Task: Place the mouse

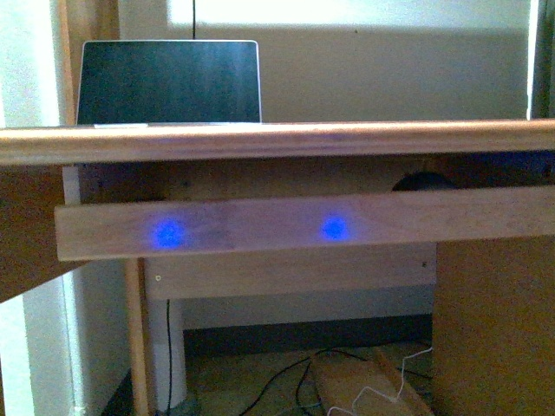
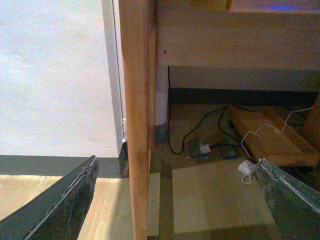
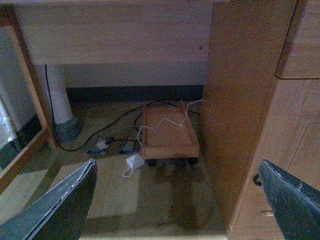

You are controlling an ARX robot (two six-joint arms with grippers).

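A small dark rounded hump, the mouse [image 1: 423, 181], shows just over the front rail of the pull-out shelf [image 1: 303, 227] under the desk top; most of it is hidden behind the rail. Neither arm appears in the front view. My left gripper [image 2: 175, 200] is open and holds nothing; it hangs low by the desk's wooden leg [image 2: 137, 120] and points level toward the wall. Under the desk, my right gripper [image 3: 175, 200] is also open and holds nothing, with the cabinet side [image 3: 240, 100] close by. The mouse appears in neither wrist view.
An open laptop [image 1: 169, 82] stands on the desk top [image 1: 277, 140] at the back left. On the floor lie black cables [image 2: 177, 142], a white adapter [image 3: 134, 161] and a low wheeled wooden stand [image 3: 167, 132]. Two blue light spots mark the shelf rail.
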